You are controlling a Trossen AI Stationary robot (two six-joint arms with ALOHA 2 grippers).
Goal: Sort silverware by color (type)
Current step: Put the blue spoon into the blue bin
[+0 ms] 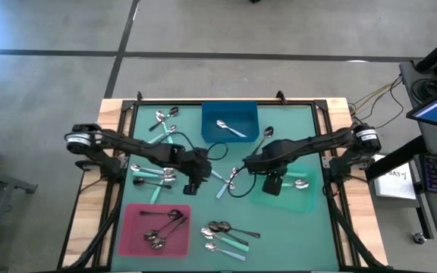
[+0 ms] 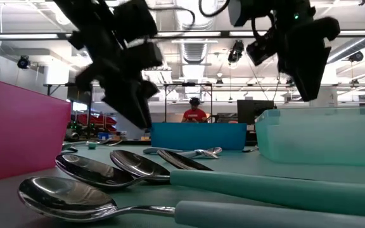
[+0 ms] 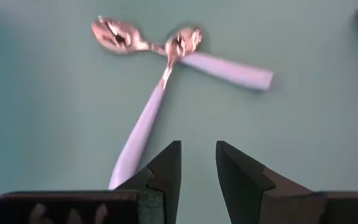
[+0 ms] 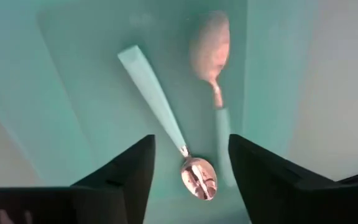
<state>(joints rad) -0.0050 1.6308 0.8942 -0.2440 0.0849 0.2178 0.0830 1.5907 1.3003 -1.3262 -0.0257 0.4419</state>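
Observation:
Silverware lies scattered on the teal mat: teal-handled spoons (image 1: 149, 174) at the left, mixed spoons (image 1: 165, 119) at the far left and more (image 1: 226, 235) at the near edge. Two crossed light-blue-handled spoons (image 3: 166, 56) lie on the mat ahead of my left gripper (image 3: 197, 146), which hangs open above the mat's middle (image 1: 191, 186) with nothing between its fingers. My right gripper (image 4: 191, 140) points down, open, over the green tray (image 1: 309, 201). Two teal-handled spoons (image 4: 160, 112) (image 4: 211, 56) lie in that tray under it.
A blue tray (image 1: 211, 133) at the far middle holds one light-blue-handled spoon (image 1: 230, 127). A pink tray (image 1: 131, 235) at the near left holds dark-handled spoons (image 1: 164, 224). Cables loop off both wrists over the mat's middle. A person in red (image 2: 195, 114) stands far behind the table.

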